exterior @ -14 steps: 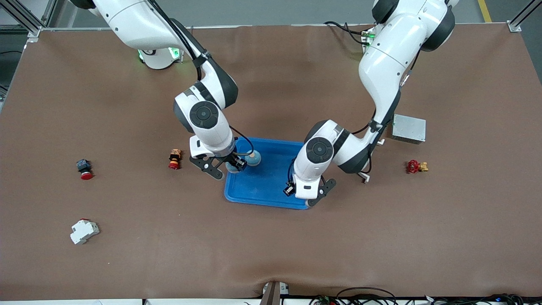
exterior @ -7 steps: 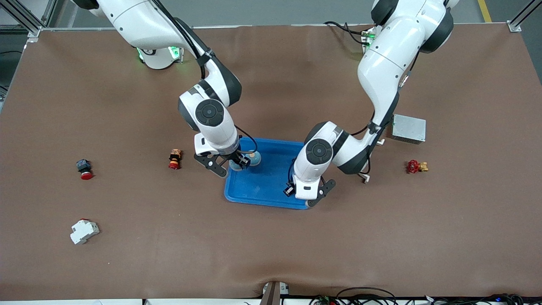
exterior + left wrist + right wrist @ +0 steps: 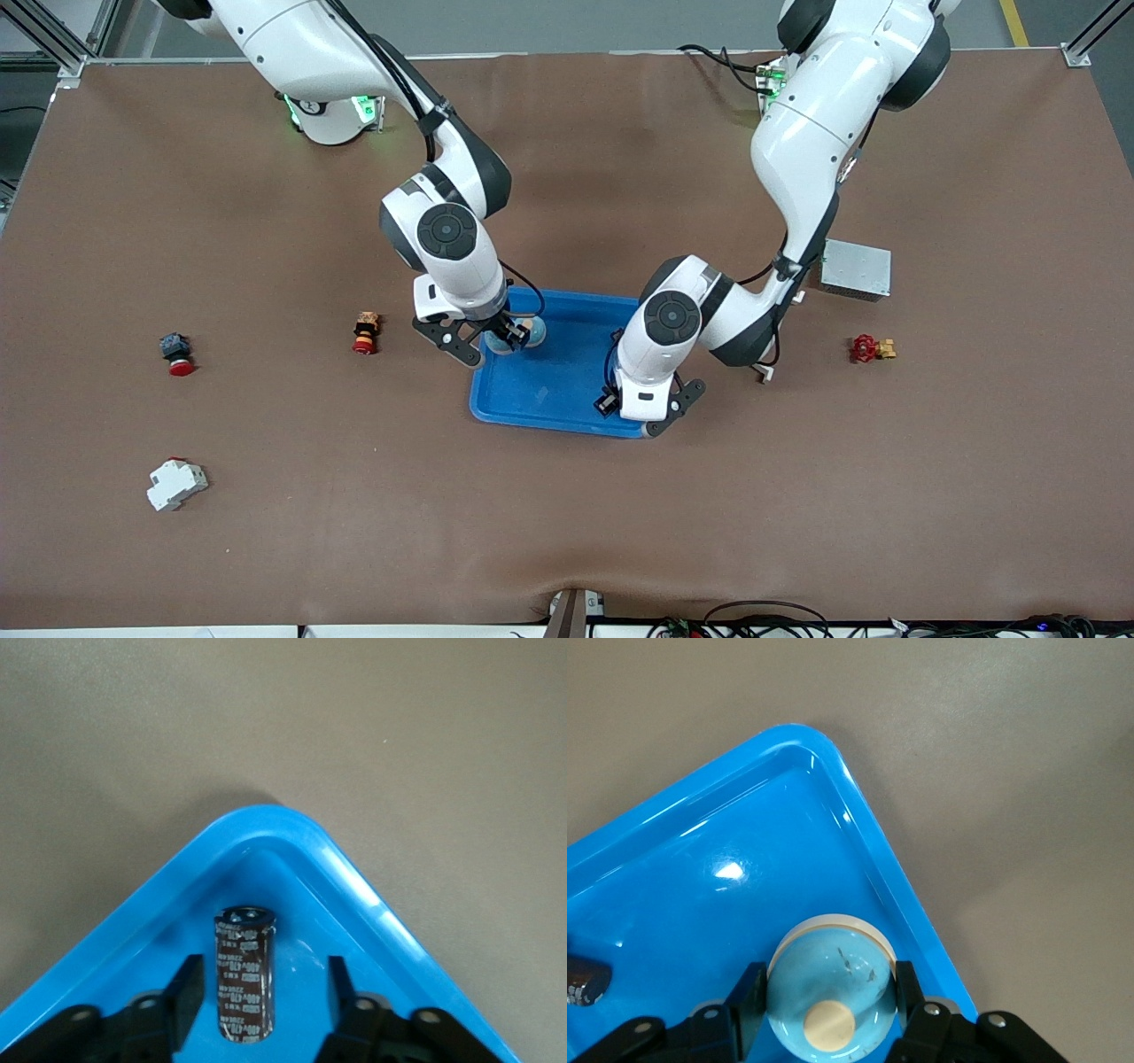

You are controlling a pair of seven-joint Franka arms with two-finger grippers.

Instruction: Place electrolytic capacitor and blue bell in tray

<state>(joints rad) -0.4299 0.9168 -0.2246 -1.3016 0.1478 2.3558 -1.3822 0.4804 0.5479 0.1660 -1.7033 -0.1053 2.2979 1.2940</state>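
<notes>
Sitting between the left gripper's (image 3: 257, 992) spread fingers, the black cylindrical electrolytic capacitor (image 3: 244, 974) lies in the bright-blue plastic tray (image 3: 567, 377); the right gripper (image 3: 828, 1010) grips the pale-blue domed bell (image 3: 829, 985) over it, unreleased.

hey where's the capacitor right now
The electrolytic capacitor lies flat inside the blue tray, in a corner of it, between the open fingers of the left end effector, which touch neither side of it.

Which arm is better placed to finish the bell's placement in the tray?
Right. The right hand is over the tray with its fingers around the blue bell. The left hand is open over the tray's corner, the electrolytic capacitor lying between its fingers.
</notes>
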